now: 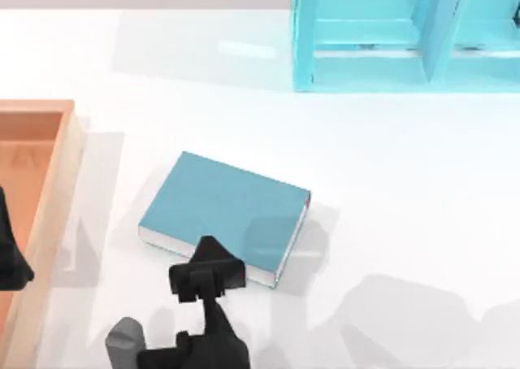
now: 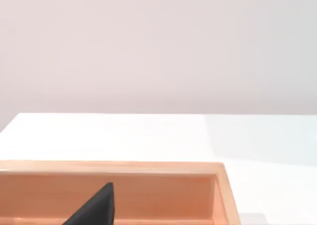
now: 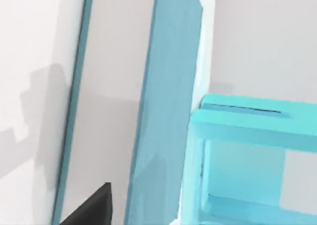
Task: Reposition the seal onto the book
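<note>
Book (image 1: 223,214): lay flat at mid-frame on worktop (image 1: 390,190), near edge partly covered.
Right gripper (image 1: 206,278): over that edge; jaws' state unclear.
Left gripper (image 1: 10,259): cut off at left edge.

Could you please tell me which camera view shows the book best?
The top view: the book lies flat with nearly its whole cover visible, apart from the near edge under the right gripper. The right wrist view catches the book close, slantwise and cut off. The left wrist view faces the tray.
</note>
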### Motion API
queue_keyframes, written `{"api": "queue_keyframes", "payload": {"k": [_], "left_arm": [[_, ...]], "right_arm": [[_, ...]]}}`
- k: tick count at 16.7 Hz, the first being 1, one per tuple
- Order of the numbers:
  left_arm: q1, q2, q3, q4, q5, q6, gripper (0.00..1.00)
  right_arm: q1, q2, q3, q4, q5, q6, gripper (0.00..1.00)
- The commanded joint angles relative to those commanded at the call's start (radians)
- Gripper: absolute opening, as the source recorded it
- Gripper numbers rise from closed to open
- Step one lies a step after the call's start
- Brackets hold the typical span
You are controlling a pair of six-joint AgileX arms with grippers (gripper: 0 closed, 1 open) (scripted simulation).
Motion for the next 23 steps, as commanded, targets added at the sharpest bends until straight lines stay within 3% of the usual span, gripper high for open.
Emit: {"api": "queue_keyframes", "payload": {"k": [6, 12, 17, 23], "left_arm": [[0.000, 0.000, 0.000, 0.000, 0.000, 0.000, 1.00], [0.000, 0.000, 0.000, 0.000, 0.000, 0.000, 1.00], [0.000, 0.000, 0.000, 0.000, 0.000, 0.000, 1.00], [0.000, 0.000, 0.000, 0.000, 0.000, 0.000, 1.00]], "right_arm": [[0.072, -0.034, -0.011, -0.088, 0.057, 0.089, 1.00], [-0.006, -0.132, -0.059, -0.083, -0.006, 0.122, 1.00], [-0.266, -0.490, -0.228, -0.076, -0.218, 0.231, 1.00], [-0.706, -1.149, -0.548, -0.084, -0.599, 0.421, 1.00]]}}
